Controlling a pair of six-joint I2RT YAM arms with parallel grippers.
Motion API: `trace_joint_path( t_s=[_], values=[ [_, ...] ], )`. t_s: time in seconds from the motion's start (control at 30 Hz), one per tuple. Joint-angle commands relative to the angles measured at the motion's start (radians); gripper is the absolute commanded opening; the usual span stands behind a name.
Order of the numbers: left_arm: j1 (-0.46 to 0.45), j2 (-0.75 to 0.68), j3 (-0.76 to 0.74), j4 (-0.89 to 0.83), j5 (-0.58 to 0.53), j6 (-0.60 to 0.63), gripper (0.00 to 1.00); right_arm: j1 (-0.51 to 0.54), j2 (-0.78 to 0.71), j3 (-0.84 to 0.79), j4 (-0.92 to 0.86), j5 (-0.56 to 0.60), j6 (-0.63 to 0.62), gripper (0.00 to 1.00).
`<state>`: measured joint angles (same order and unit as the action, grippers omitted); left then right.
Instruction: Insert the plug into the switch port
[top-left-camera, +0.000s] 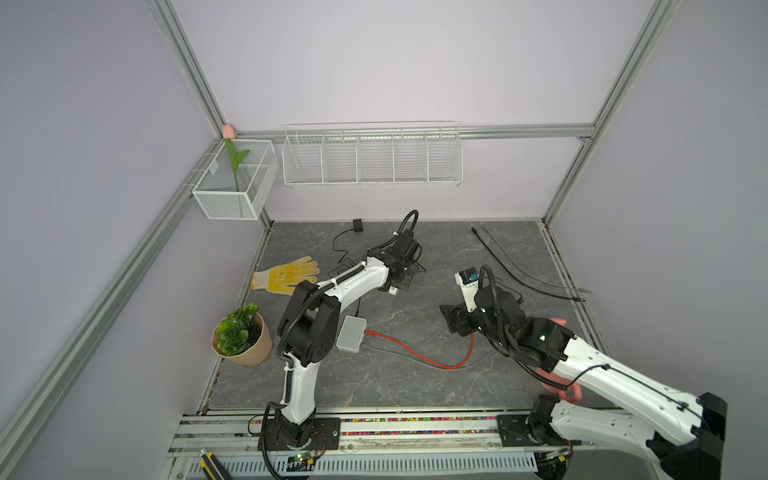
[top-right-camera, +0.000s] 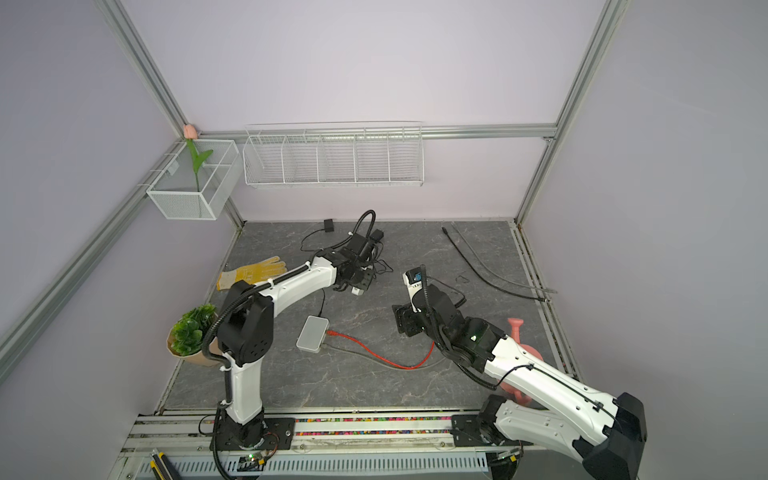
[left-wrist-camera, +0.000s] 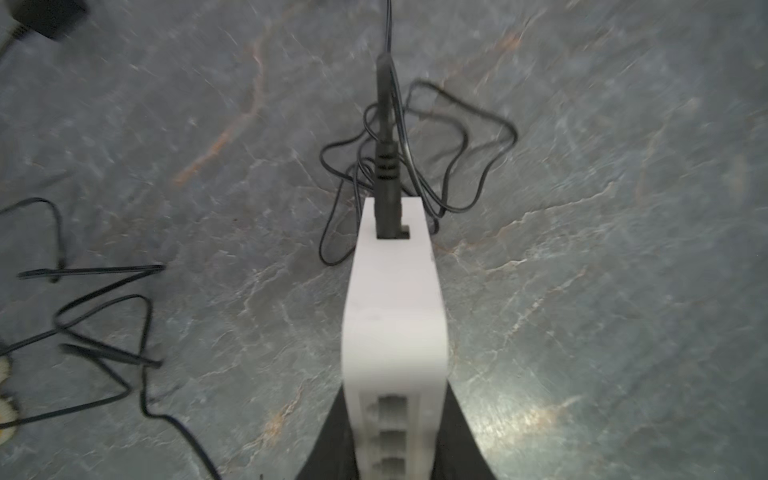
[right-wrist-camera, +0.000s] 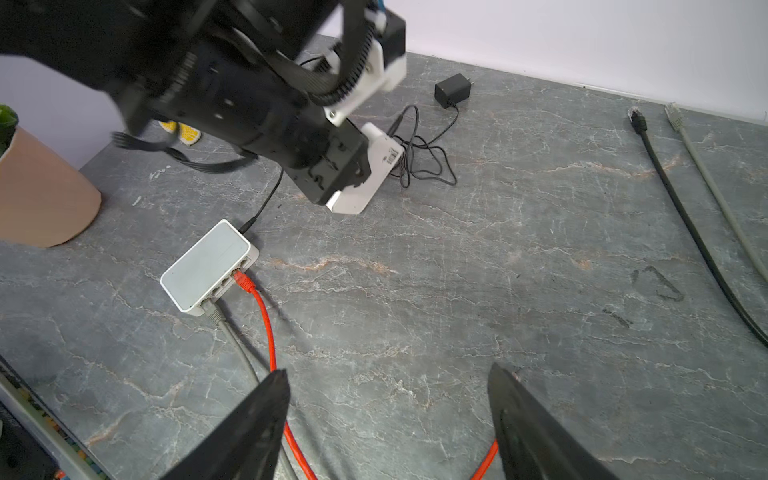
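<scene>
L gripper (left-wrist-camera: 397, 390) is clamped on a white switch (left-wrist-camera: 395, 307), black fingers (left-wrist-camera: 328, 444) pressing its two flat sides. Switch is held on edge, low over the table (right-wrist-camera: 498, 257), mid-table toward the back in both top views; can't tell if its bottom corner touches. Black plug (left-wrist-camera: 385, 183) sits in the port notch at the switch's far end. How deep it's seated can't be told, wrist view is blurred. Thin cord (left-wrist-camera: 478, 137) runs off the plug & lies in loose loops on the table just beyond, w/ the adapter (right-wrist-camera: 453, 89) near the back wall. R gripper (right-wrist-camera: 388, 371) is released: jaws wide apart, nothing btwn them. It hangs over the table well apart from the held switch, w/ the red cable (right-wrist-camera: 266, 324) passing under it. 2nd switch (right-wrist-camera: 208, 266) lies flat on the table btwn the arms; red cable & grey cable (right-wrist-camera: 237, 345) are plugged into its front ports, side by side. Glove (top-left-camera: 286, 274) & plant (top-left-camera: 241, 334) are at the table's left side in the top views.
</scene>
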<state>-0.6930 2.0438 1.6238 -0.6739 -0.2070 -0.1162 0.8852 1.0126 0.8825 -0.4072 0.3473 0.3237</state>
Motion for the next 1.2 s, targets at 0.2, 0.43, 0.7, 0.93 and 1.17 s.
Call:
trace_joint_path(
  t_s=[0.2, 0.43, 0.7, 0.93, 1.17],
  values=[
    [-0.050, 0.128, 0.160, -0.353, -0.161, 0.003, 0.00, -0.033, -0.042, -0.035, 0.011, -0.013, 0.011, 0.79],
    [-0.110, 0.166, 0.186, -0.337, -0.082, -0.035, 0.41, -0.051, -0.062, -0.054, 0.008, -0.024, 0.023, 0.79],
    [-0.116, 0.052, 0.108, -0.232, 0.083, -0.061, 0.83, -0.076, -0.096, -0.049, -0.048, 0.026, 0.033, 0.79],
    [-0.005, -0.131, -0.043, -0.053, 0.291, -0.094, 1.00, -0.272, 0.022, 0.049, -0.160, -0.057, 0.060, 0.80],
    [0.094, -0.137, -0.113, -0.036, 0.340, -0.056, 0.91, -0.432, 0.391, 0.253, -0.195, -0.158, -0.026, 0.63]
  ],
)
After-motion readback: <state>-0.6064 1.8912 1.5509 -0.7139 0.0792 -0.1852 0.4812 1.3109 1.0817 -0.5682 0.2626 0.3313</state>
